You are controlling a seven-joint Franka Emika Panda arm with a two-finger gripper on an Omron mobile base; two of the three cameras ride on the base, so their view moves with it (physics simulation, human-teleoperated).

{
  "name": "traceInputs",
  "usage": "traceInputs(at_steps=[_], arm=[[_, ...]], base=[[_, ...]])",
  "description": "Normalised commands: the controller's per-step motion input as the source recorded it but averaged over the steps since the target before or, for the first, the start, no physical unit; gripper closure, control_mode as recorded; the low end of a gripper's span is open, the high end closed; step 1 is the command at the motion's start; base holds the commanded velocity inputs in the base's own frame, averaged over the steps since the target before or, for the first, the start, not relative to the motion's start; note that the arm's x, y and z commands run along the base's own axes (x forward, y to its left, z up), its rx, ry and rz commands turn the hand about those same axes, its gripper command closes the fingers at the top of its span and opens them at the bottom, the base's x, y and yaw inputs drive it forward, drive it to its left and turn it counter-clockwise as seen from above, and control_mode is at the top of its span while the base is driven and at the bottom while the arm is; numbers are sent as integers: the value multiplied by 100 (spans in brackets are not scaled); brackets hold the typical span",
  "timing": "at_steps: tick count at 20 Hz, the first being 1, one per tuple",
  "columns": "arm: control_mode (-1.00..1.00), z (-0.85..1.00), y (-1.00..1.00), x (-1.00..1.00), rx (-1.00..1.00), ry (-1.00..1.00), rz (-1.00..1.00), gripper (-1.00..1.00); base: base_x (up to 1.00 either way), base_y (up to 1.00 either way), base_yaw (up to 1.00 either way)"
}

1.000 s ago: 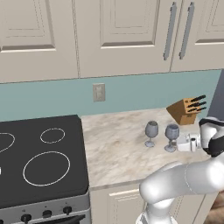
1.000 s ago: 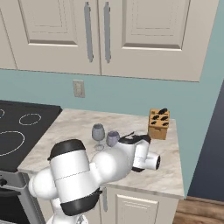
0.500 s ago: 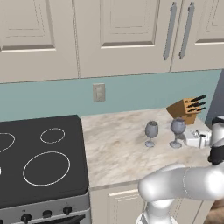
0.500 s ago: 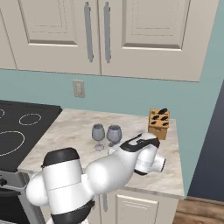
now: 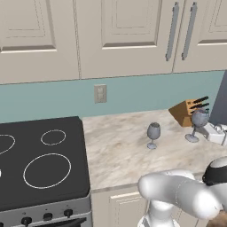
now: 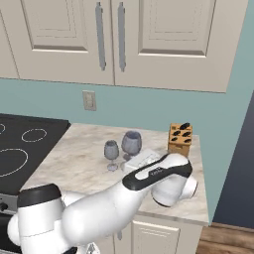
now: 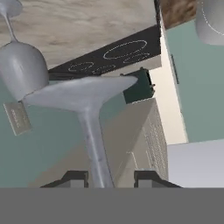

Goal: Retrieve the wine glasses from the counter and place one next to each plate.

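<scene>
Two smoky grey wine glasses are over the beige marbled counter (image 5: 119, 150). One wine glass (image 5: 153, 133) (image 6: 111, 150) stands upright and free near the counter's middle. My gripper (image 5: 209, 130) (image 7: 111, 177) is shut on the thin stem of the other wine glass (image 5: 198, 119) (image 6: 131, 143), which sits in front of the knife block. In the hand view that stem (image 7: 97, 153) runs up between my fingertips to its round foot (image 7: 83, 94), and the free glass (image 7: 22, 70) shows at upper left. The plates are out of view.
A wooden knife block (image 5: 186, 111) (image 6: 179, 139) stands at the counter's back right, close to the held glass. A black stove top (image 5: 40, 159) (image 6: 20, 144) lies to the left. Cream wall cabinets (image 5: 128, 35) hang above, with a wall outlet (image 5: 100, 93) below them.
My jaws have closed on the right glass's stem. That glass has moved right, away from the other glass and toward the knife block. The other glass stays put.
</scene>
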Motion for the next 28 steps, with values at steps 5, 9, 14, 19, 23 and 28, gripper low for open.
traceInputs(at_steps=[5,9,14,19,23,28], arm=[[-100,50,17,-100,-4,-11,-17,100],[-100,37,48,-87,-9,-7,-26,100],[-100,54,37,-49,-2,-3,-28,100],[-100,59,10,-39,4,-4,-14,100],[100,22,6,-62,3,-8,-4,100],[100,0,0,0,0,0,0,100]], base=[[0,0,0],[0,0,0],[0,0,0],[0,0,0],[-25,-2,-2],[-91,-23,-45]])
